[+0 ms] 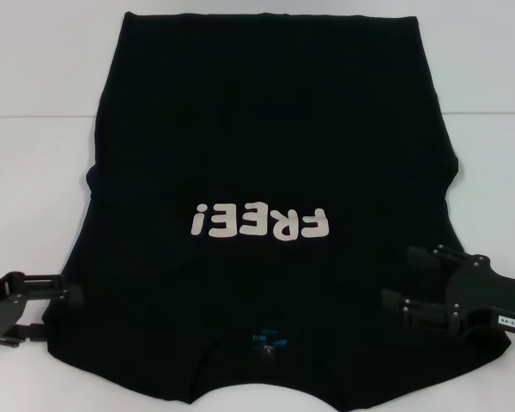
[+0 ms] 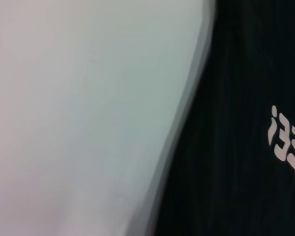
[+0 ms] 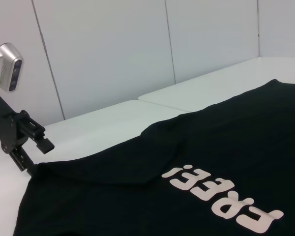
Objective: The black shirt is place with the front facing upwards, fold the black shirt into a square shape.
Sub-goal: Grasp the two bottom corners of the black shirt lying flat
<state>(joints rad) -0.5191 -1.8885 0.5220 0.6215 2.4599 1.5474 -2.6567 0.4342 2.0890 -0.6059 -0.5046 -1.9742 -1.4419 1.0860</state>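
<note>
The black shirt (image 1: 257,146) lies flat on the white table, front up. Its off-white "FREE!" print (image 1: 259,222) reads upside down to me, and the blue neck label (image 1: 267,338) is at the near edge. My left gripper (image 1: 64,305) is at the shirt's near left edge; the right wrist view shows it open (image 3: 37,157) beside the cloth's corner. My right gripper (image 1: 396,276) is open over the shirt's near right side, holding nothing. The left wrist view shows the shirt's edge (image 2: 236,147) and bare table.
The white table (image 1: 34,154) shows bare on both sides of the shirt, with a seam line (image 1: 26,117) running across it. A white panelled wall (image 3: 113,49) stands behind the table's left side.
</note>
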